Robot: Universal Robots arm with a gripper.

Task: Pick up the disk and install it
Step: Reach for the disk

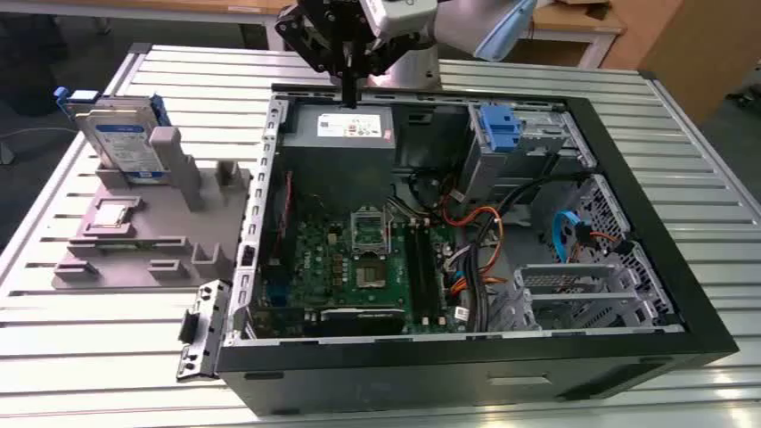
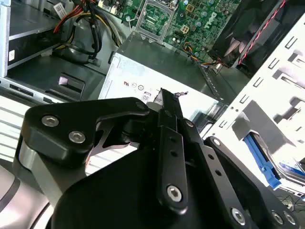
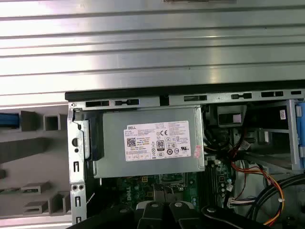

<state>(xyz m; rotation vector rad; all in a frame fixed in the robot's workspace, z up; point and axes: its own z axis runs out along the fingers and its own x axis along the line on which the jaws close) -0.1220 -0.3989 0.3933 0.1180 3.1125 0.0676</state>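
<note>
The disk, a silver drive with a blue-and-white label in a blue carrier frame, stands upright in a grey fixture on the table, at the exterior view's left of the open computer case. In the second wrist view its blue frame shows past the case's slotted metal wall. My gripper hangs over the case's far edge, just above the grey power supply, well to the right of the disk. Its fingers are pressed together and hold nothing.
Inside the case lie the green motherboard, orange and black cables, a metal drive cage and a bare blue bracket. The power supply sits right under the wrist. The table is ribbed aluminium.
</note>
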